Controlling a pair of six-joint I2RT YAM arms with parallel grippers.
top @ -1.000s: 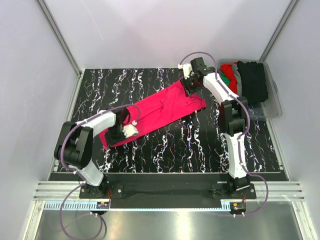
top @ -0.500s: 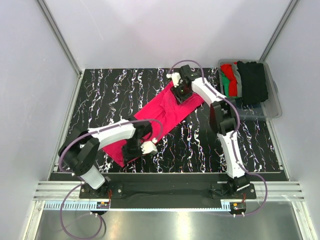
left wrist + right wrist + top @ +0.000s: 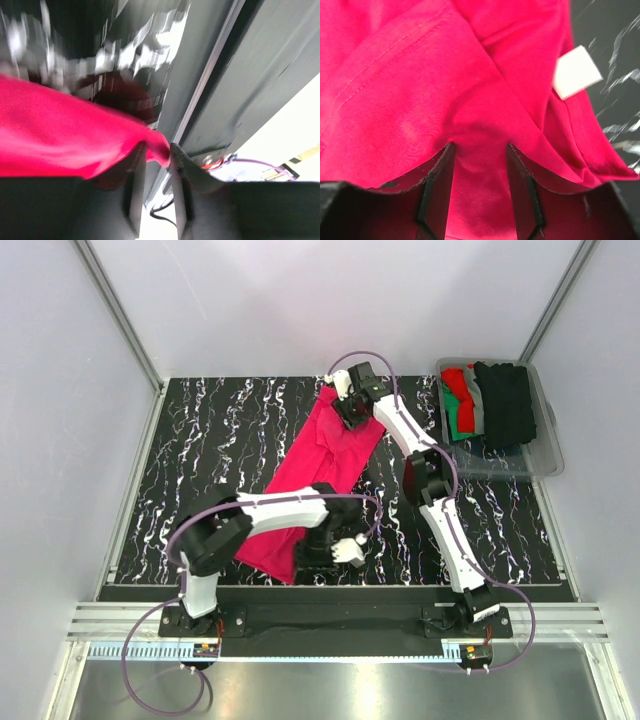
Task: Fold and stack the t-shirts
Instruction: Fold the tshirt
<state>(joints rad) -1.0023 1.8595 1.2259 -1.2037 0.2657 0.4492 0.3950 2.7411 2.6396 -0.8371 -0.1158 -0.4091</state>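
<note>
The pink-red shirt (image 3: pixel 325 445) lies in a long band across the table (image 3: pixel 200 440), from far centre to the near edge. The left gripper (image 3: pixel 157 150) pinches its near end, jaws almost together, and the right gripper (image 3: pixel 481 150) presses on the far end, jaws part open. The white label (image 3: pixel 577 72) nearby shows no legible writing.

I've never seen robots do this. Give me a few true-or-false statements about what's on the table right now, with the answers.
1. Both the left hand and the right hand touch the pink-red shirt. True.
2. The shirt is folded into a neat square. False: it is stretched long between the hands.
3. The clear bin holds other shirts. True.
4. The bin stands on the left. False: it stands at the far right.
5. A white label shows near the right hand. True.
</note>
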